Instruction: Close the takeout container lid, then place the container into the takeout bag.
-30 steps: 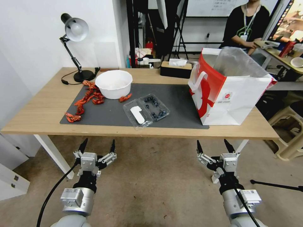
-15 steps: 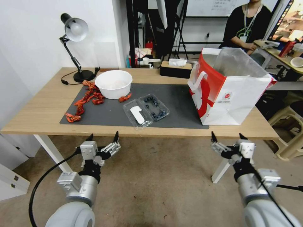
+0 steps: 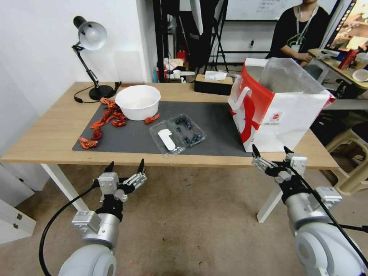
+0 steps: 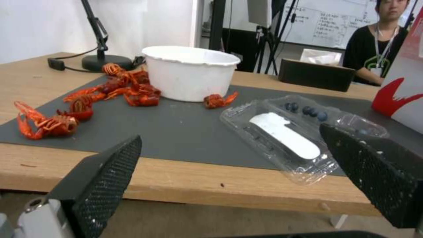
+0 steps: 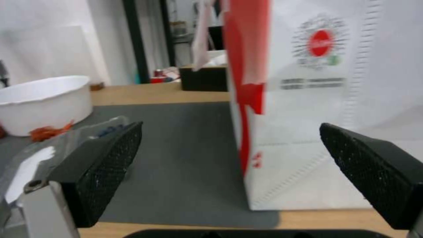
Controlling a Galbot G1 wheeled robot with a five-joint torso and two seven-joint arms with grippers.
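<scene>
At the bottom left of the head view, the left gripper [image 3: 125, 167] hangs over the floor, just in front of the table [image 3: 46, 138] edge, with its two fingers wide apart and nothing between them. At the lower right, the right gripper [image 3: 269, 150] is up at the table's front edge, right in front of the takeout bag [image 3: 280, 111], and its fingers are wide apart too, holding nothing. A bit farther in, near the middle of the frame, the takeout container [image 3: 177, 134] lies open and flat on the dark mat [image 3: 214, 119]. Its lid [image 3: 166, 138] with the long white label is the half nearer the table edge, and the blueberries sit in the other half. The big red and white bag stands upright at the right side of the mat, well apart from the box, with its top open and its silvery inside showing. Farther back on the left sits a white bowl [image 3: 138, 101], with red crawfish [image 3: 103, 120] scattered beside it. A black lamp [image 3: 90, 50] stands in the upper left, and a dark tissue box [image 3: 213, 83] rests at the far edge.
</scene>
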